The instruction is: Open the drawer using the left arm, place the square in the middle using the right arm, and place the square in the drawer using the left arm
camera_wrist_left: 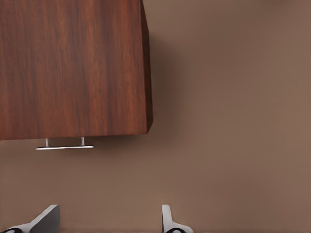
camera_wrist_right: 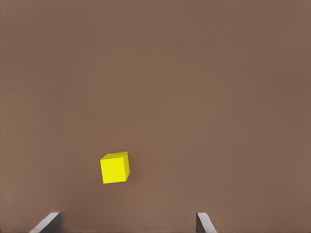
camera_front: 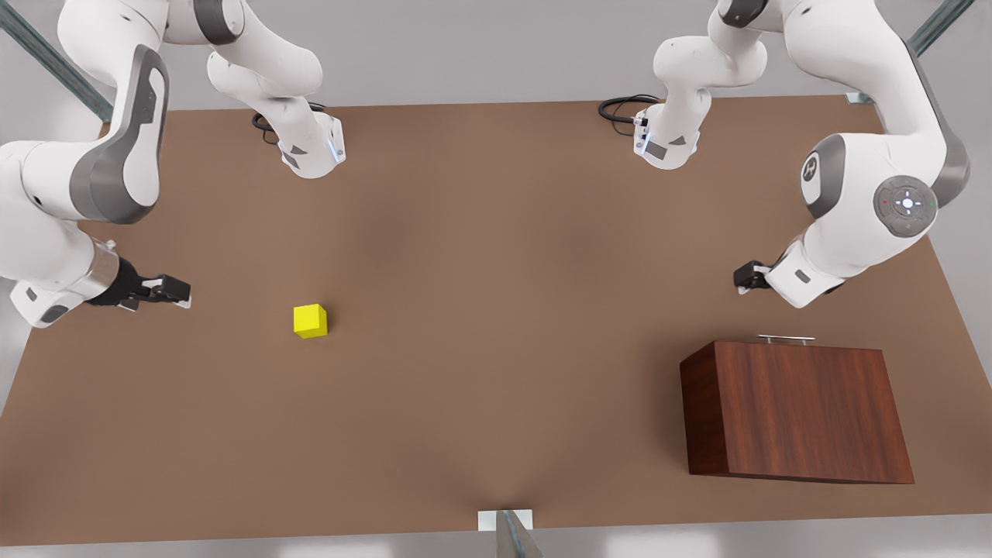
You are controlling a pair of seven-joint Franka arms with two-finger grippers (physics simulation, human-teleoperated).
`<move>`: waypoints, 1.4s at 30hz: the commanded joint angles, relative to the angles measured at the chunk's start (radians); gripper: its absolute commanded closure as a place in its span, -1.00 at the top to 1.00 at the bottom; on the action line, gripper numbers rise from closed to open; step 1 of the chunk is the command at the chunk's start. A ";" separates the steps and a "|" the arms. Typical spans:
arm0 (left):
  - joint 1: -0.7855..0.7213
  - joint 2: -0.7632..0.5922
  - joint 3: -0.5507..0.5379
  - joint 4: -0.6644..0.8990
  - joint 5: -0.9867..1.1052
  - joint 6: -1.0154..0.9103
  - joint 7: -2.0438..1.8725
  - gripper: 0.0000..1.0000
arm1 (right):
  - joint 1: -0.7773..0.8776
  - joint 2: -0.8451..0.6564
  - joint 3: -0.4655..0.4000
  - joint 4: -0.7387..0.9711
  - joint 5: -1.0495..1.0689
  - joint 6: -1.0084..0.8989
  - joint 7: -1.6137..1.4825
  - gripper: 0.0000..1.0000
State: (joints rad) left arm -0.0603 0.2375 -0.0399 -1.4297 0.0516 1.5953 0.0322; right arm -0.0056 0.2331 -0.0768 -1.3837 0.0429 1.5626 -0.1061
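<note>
Bright yellow square (camera_front: 311, 321) on a plain matte brown worktop (camera_front: 496, 310), no pattern on either. Wooden box (camera_front: 798, 411) is dark reddish-brown w/ streaky wood grain, thin silver handle (camera_front: 786, 339) on its edge. Both arms white w/ grey joint covers; left hand (camera_front: 745, 276) and right hand (camera_front: 172, 291) black, fingertips (camera_wrist_left: 47, 218) pale grey.

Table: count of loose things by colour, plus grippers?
Yellow: 1, the cube
Reddish-brown: 1, the wooden box, drawer shut
Black grippers: 2, the left gripper near the box, the right gripper near the cube, both open
Total: 4
</note>
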 commanded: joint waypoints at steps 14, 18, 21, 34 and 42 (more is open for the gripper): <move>0.014 -0.276 0.092 -0.725 0.001 0.748 -1.064 1.00 | 0.174 -0.018 0.003 -0.458 0.000 0.367 0.003 1.00; 0.022 -0.264 0.112 -0.793 -0.028 0.864 -1.181 1.00 | 0.171 -0.001 0.005 -0.626 0.029 0.531 -0.004 1.00; 0.022 -0.241 0.149 -0.808 -0.081 0.893 -1.184 1.00 | 0.188 0.064 0.005 -0.672 0.031 0.645 -0.003 1.00; 0.056 -0.159 0.195 -0.815 -0.101 0.971 -1.183 1.00 | 0.196 0.242 0.003 -0.736 0.035 0.867 -0.010 0.94; 0.086 -0.101 0.207 -0.813 -0.101 1.048 -1.180 1.00 | 0.213 0.230 0.003 -0.736 0.035 0.852 -0.014 0.24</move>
State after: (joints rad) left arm 0.0319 0.1462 0.1682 -2.2419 -0.0491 2.6581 -1.1460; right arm 0.2070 0.4633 -0.0736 -2.1200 0.0789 2.4146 -0.1214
